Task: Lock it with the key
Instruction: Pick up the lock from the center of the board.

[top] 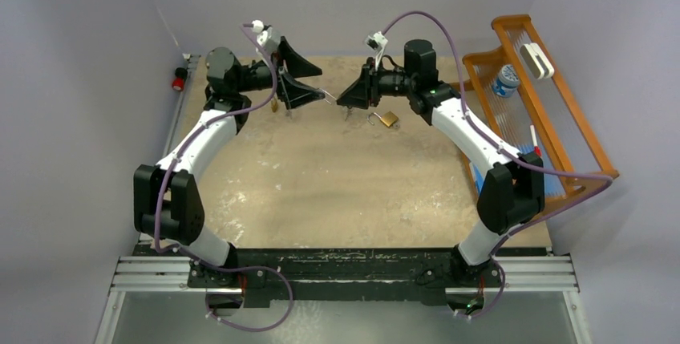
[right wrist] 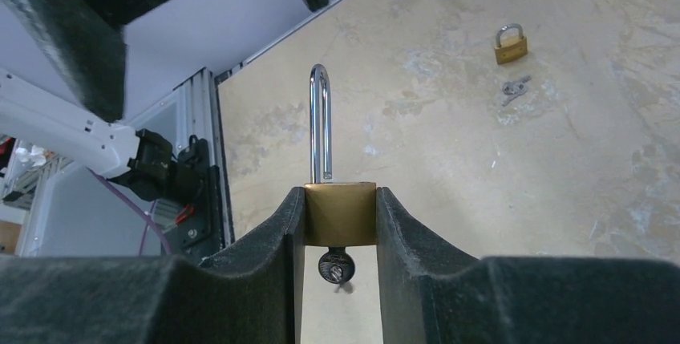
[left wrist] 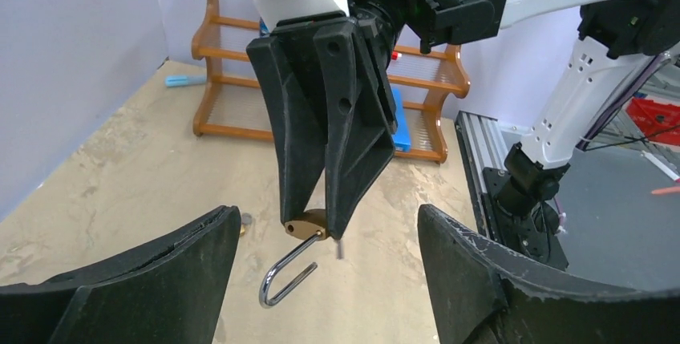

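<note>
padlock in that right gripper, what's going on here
The right gripper is clamped on a brass padlock with its shackle open and a key in the bottom. The left gripper faces it, jaws open, holding nothing. A second padlock lies on the table.

The gold-coloured brass padlock (right wrist: 340, 216) is seen with a smooth, satin body; its steel shackle (right wrist: 320, 123) is polished to a mirror gloss; the fingers (right wrist: 269, 264) of the right gripper (right wrist: 340, 200) are formed in matt black plastic, finely grained; the beige table (right wrist: 481, 200) is left matt, mottled and rough; the orange-brown wooden rack (left wrist: 429, 83) is lightly varnished.
</note>
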